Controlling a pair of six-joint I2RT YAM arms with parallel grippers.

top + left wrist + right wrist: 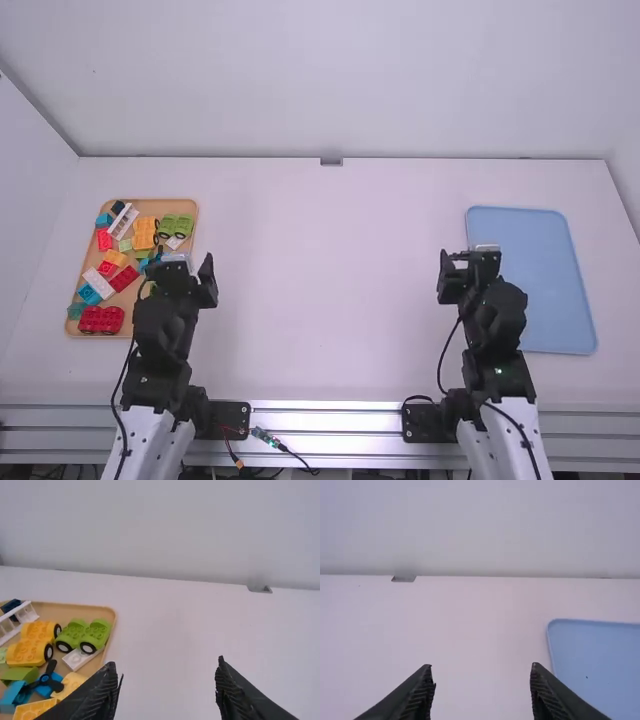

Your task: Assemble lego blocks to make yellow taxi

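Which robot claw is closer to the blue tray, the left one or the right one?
Right. The right claw is open, up by the left edge of the blue tray. The left claw is far across the table, by the tan tray.

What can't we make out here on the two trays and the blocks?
- High view: tan tray's near right corner, hidden behind the left arm.
- High view: part of the blue tray's left edge, hidden behind the right arm.
- High view: studs on the teal block, too small to count.
- Left wrist view: front yellow block, cut off by the bottom edge.
- Right wrist view: blue tray, cut off by the right and bottom edges.
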